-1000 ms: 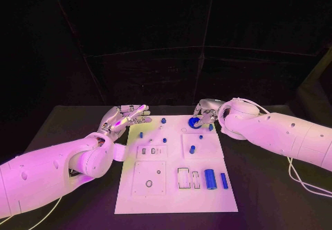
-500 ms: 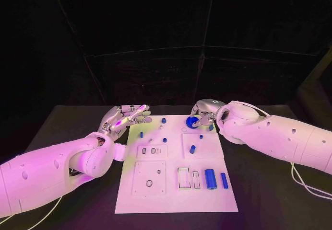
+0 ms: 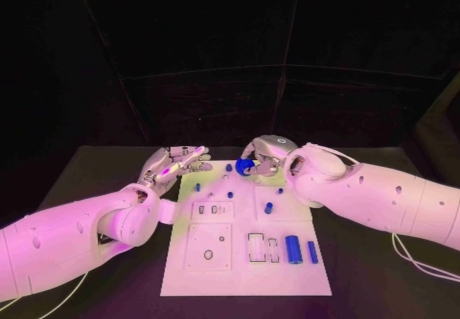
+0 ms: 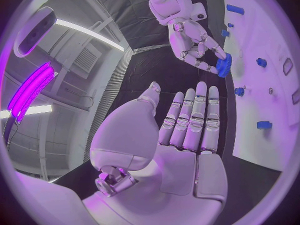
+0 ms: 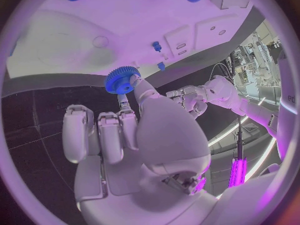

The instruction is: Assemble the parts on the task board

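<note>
Head view: the right hand (image 3: 260,158) pinches a blue gear (image 3: 243,166) over the far end of the board (image 3: 245,276); its flat face looks tilted. The left hand (image 3: 173,163) hovers beside the board's far left corner, fingers apart, empty.
Left wrist view: fingers straight, spread, holding nothing.
Right wrist view: the gear is toothed, round, with a centre hole
</note>
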